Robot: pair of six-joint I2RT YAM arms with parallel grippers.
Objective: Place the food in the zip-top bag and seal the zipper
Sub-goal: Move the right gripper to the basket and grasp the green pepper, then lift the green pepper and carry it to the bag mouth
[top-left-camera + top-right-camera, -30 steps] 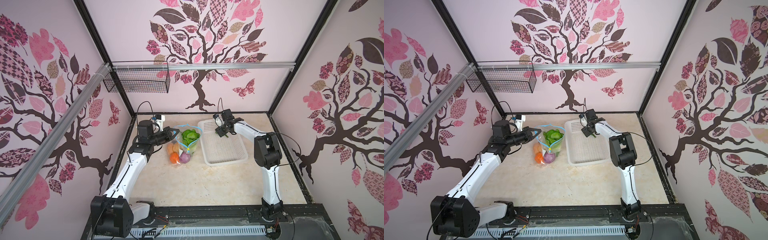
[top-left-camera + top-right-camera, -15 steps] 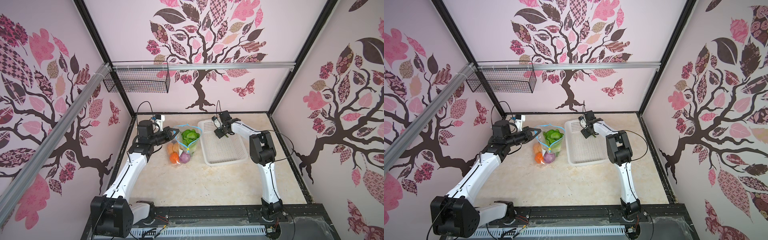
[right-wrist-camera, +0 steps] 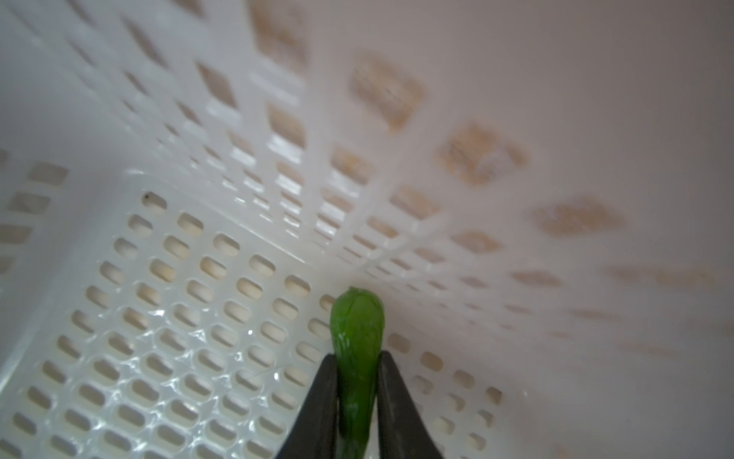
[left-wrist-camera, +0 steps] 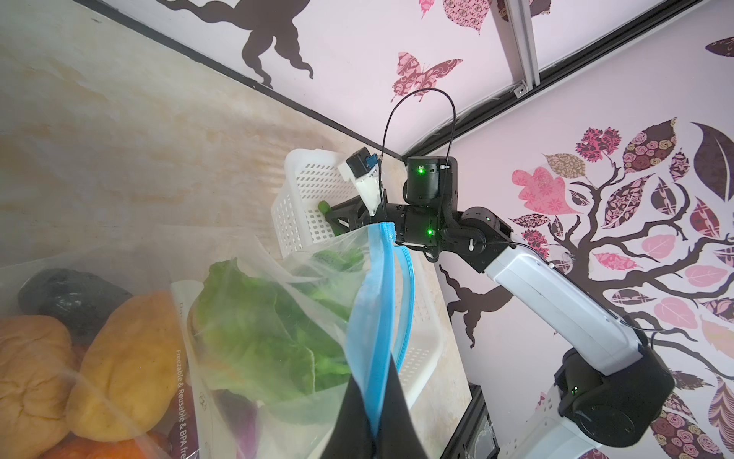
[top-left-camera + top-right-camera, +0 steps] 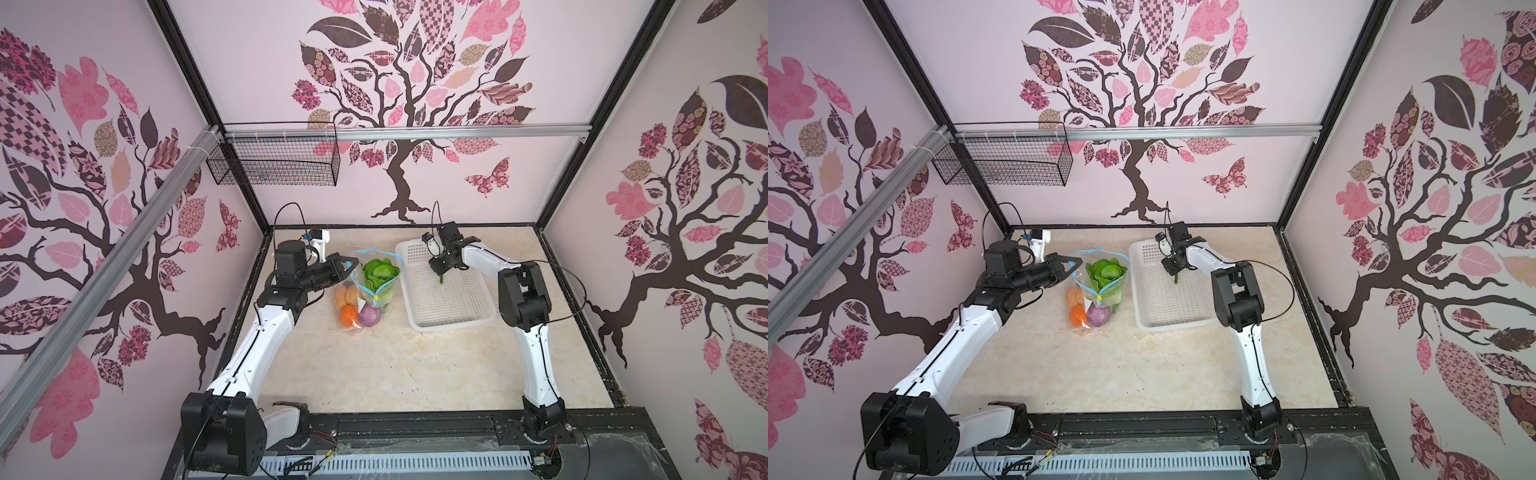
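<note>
Your right gripper [image 3: 356, 359] clamps one green stem [image 3: 357, 318], the rest hidden behind its jaws. Left gripper [image 4: 373, 397] pinches one zipper [image 4: 377, 298]; two potatoes [image 4: 123, 365] sit bagged beside it.

Only readable bit is "Freezable & Reusable & BPA fre…", printed sideways on the white label [image 4: 186, 326] of the zip-top bag [image 4: 278, 254], near the left gripper [image 4: 375, 383], rest cut off.

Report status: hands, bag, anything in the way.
Left hand shut on zipper, holding bag mouth open. Right hand shut on green piece in white basket. Cabbage crowds the mouth; zipper unsealed.
</note>
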